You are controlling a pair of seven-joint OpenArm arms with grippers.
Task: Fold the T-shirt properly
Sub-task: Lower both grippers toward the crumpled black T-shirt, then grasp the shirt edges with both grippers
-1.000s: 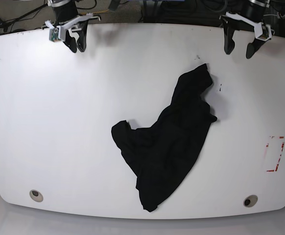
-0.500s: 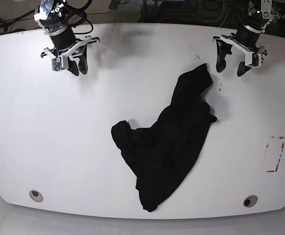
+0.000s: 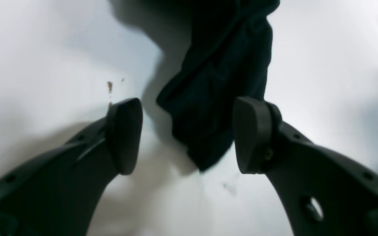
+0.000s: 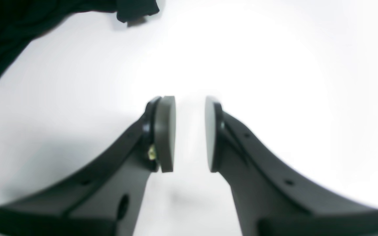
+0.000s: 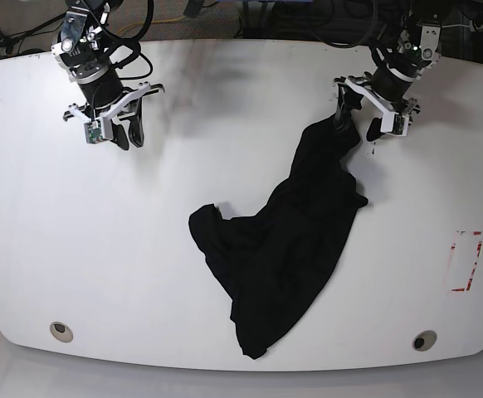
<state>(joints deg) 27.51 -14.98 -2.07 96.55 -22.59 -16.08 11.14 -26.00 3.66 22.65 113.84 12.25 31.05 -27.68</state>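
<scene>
We find the left gripper (image 3: 189,136) spread wide over the far tip of the T-shirt (image 5: 287,240), evidently lined up to grasp it. The right gripper (image 4: 190,132), nearly closed on nothing, hangs above bare table (image 5: 75,232). The shirt lies crumpled, black, centre-right.

Bare table (image 5: 100,232) around right tool (image 5: 124,133); T-shirt (image 5: 283,249) tip between left tool (image 3: 189,134) pads.
</scene>
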